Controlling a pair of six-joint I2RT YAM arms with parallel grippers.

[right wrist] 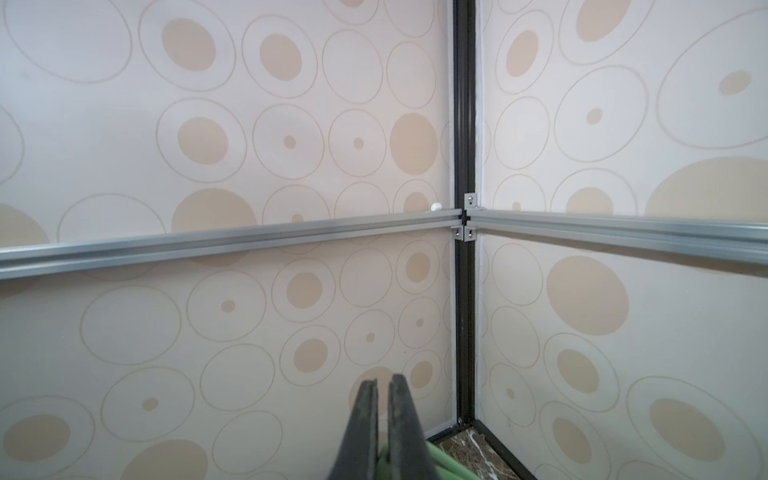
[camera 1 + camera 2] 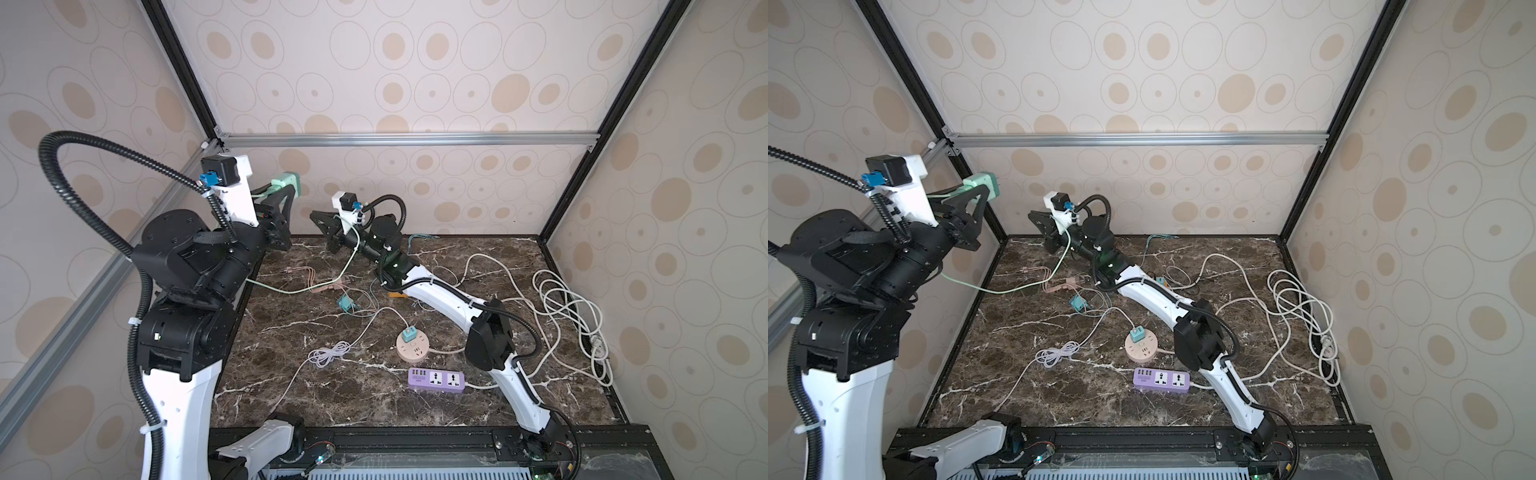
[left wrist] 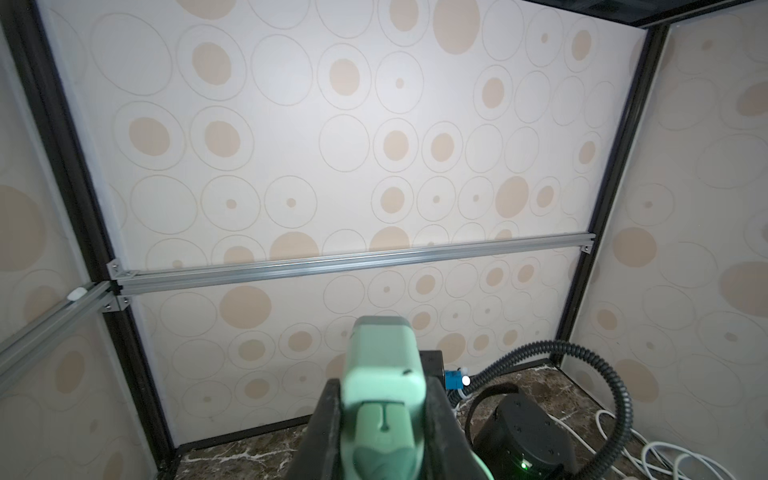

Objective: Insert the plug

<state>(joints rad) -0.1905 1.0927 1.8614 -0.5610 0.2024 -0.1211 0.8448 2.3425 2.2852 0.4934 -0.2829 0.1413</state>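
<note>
The mint-green plug (image 2: pixel 286 183) (image 2: pixel 982 185) (image 3: pixel 382 365) hangs high in the air near the back left corner, with my left gripper (image 2: pixel 291 189) (image 3: pixel 382 386) shut on its sides. Its pale green cable (image 2: pixel 299 291) sags in the air above the table and climbs to my right gripper (image 2: pixel 316 216) (image 2: pixel 1034 216). That gripper is raised at the back, left of centre. In the right wrist view the right gripper (image 1: pixel 382 382) has its fingers almost together, with the green cable (image 1: pixel 440 465) showing at their base. A round pink power strip (image 2: pixel 411 347) and a purple power strip (image 2: pixel 436 379) lie near the front.
A teal adapter (image 2: pixel 409 333) sits in the round strip. Another teal plug (image 2: pixel 344 303), a pink cable (image 2: pixel 324 284) and a bundled white cable (image 2: pixel 328 353) lie mid-table. White cord coils (image 2: pixel 569 307) fill the right side. Patterned walls enclose the marble table (image 2: pixel 332 399).
</note>
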